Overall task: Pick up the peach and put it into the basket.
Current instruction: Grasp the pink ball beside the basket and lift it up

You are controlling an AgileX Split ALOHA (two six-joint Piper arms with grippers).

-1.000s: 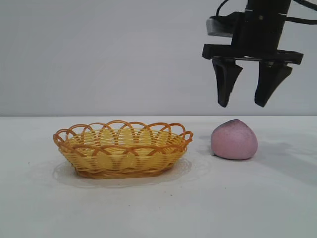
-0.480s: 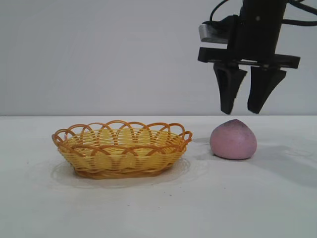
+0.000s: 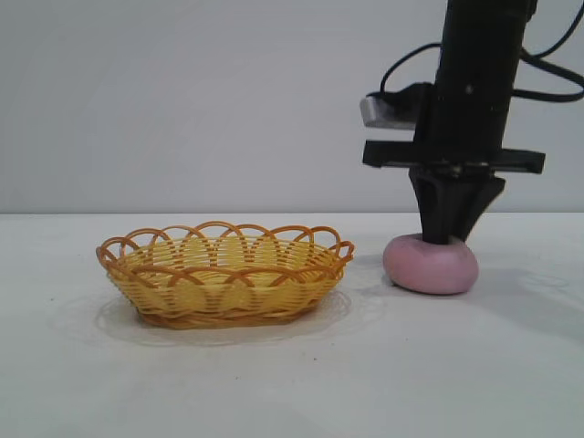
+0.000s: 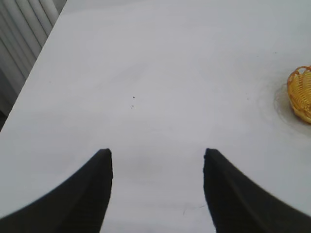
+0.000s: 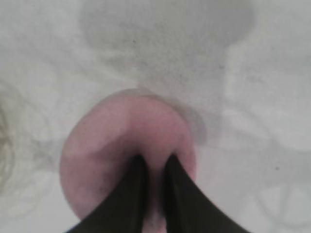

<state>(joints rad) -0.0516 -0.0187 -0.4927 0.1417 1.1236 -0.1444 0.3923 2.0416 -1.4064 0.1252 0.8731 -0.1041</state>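
1. Down has come the right gripper (image 3: 447,239) since a second ago: it hung just above the peach (image 3: 431,265) with its jaws wide apart, and it now presses onto the peach's top.
2. Its jaws have drawn together over that same second. In the exterior view the two black fingers (image 3: 436,212) form one narrow wedge, tips at the crown of the peach.
3. From the right wrist, the fingertips (image 5: 133,187) sit nearly closed, with only a thin strip of pink between them, pinching the soft top of the peach (image 5: 112,145) rather than spanning its sides.
4. That peach looks flatter and wider than it did a second ago, squashed under the gripper; its pointed tip is hidden by the fingers.
5. It is still on the table (image 3: 292,383), just to the right of the basket (image 3: 225,274) in the exterior view, near it but not touching.
6. Nothing lies in the basket, which sits where it was.
7. Off to the side, the left gripper (image 4: 156,160) hangs over bare table, jaws apart and holding nothing; an edge of the basket (image 4: 301,92) shows in its wrist view.
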